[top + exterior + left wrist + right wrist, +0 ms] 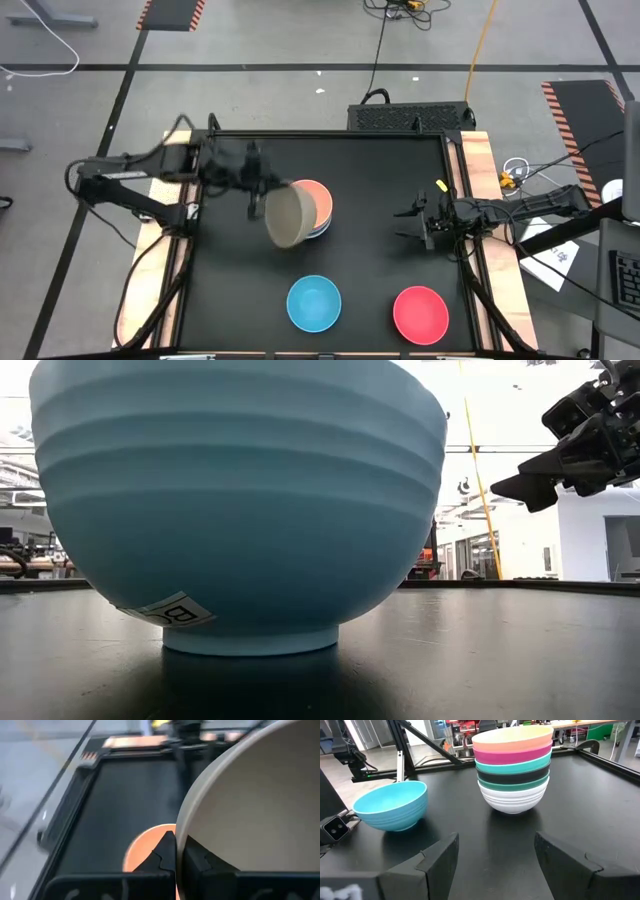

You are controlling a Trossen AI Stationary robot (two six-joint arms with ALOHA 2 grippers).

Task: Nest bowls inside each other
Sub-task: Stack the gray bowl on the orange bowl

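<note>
High view, left to right. Left gripper (262, 196) sits left of centre, jaws closed on the rim of the olive-brown bowl (290, 215). The bowl is held tilted, its mouth turned toward the camera, just beside and partly over the stack of bowls (318, 205) at frame centre. Judgement: the rim pinch leaves the underside free so the bowl can drop into the stack's top bowl; the tilt would need levelling before release.

Left wrist view confirms the pinch: one finger (165, 852) on each side of the pale rim, peach-orange bowl (145, 845) showing below.

Stack, per right wrist view, top down: peach-orange (512, 740), magenta (512, 754), teal (512, 766), a dark band, white (512, 797) at the base. I cannot tell whether the dark band is one bowl or two.

Lower centre of the high view: light blue bowl (314, 303), upright, alone, not yet nested. It fills the low view, being nearest that camera. Lower right: red bowl (421, 313), also alone.

Right of centre: right gripper (418, 224), jaws wide, holding nothing, well apart from the stack. Judgement: it waits clear so the left arm has room over the stack.

Progress, as judged: the stack is built, one bowl is in hand, two remain.
</note>
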